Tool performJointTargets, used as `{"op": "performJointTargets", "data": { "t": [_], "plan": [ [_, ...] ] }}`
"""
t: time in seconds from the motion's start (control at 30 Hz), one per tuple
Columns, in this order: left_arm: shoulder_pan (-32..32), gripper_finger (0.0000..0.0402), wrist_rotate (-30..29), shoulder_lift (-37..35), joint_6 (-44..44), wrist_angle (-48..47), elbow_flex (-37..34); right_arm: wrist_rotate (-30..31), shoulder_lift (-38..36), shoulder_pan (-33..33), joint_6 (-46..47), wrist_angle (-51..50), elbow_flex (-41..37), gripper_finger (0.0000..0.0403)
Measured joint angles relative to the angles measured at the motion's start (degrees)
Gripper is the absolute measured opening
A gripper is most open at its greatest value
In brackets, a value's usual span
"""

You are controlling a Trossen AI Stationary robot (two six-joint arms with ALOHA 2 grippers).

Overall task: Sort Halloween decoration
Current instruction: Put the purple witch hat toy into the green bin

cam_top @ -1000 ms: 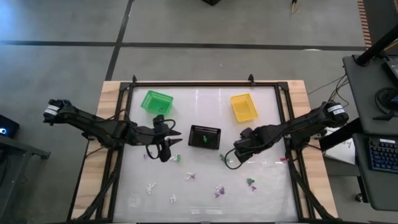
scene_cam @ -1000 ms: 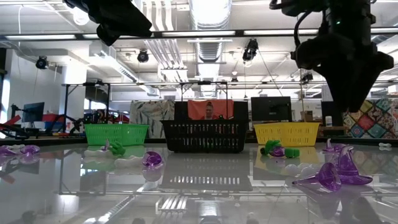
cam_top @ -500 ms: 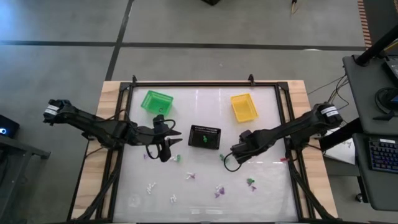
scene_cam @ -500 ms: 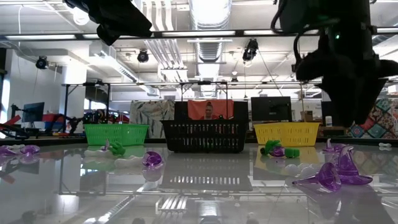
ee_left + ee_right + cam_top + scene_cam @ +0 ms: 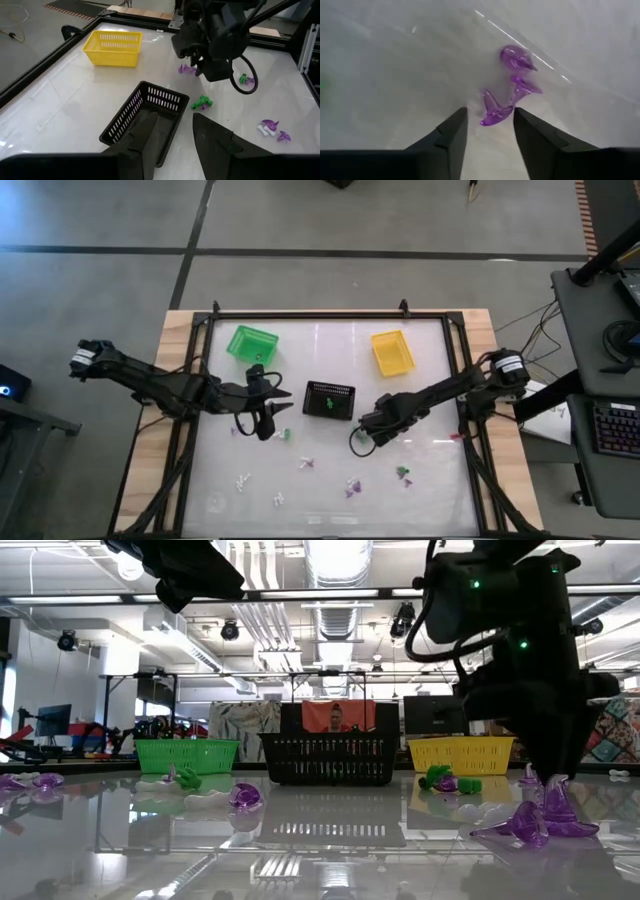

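The right claw (image 5: 490, 131), jaws parted, hovers over tiny purple trinkets (image 5: 496, 111) mid-counter, beside the black basket (image 5: 329, 399). Light, hard and likely slippery, one should pinch best across its cone. The left claw (image 5: 172, 135) waits open.

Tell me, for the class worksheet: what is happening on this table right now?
Two robot arms are sorting tiny Halloween trinkets into baskets. The right gripper is low over the table, jaws open around a purple trinket but not yet closed on it, with two more purple ones beside it. The left gripper hangs open by the black basket and holds nothing. The green basket and yellow basket stand farther back; more trinkets lie scattered on the table.
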Motion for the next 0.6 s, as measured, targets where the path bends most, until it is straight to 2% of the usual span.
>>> {"op": "performJointTargets", "data": {
  "t": [0.3,0.6],
  "plan": [
    [0.0,0.0105,0.0,0.0,0.0,0.0,0.0,-0.3,0.0,0.0,-0.9,-0.1,0.0,0.0022],
    [0.0,0.0105,0.0,0.0,0.0,0.0,0.0,-2.7,-2.3,0.0,-4.8,-0.2,0.0,0.0009]
  ]
}}
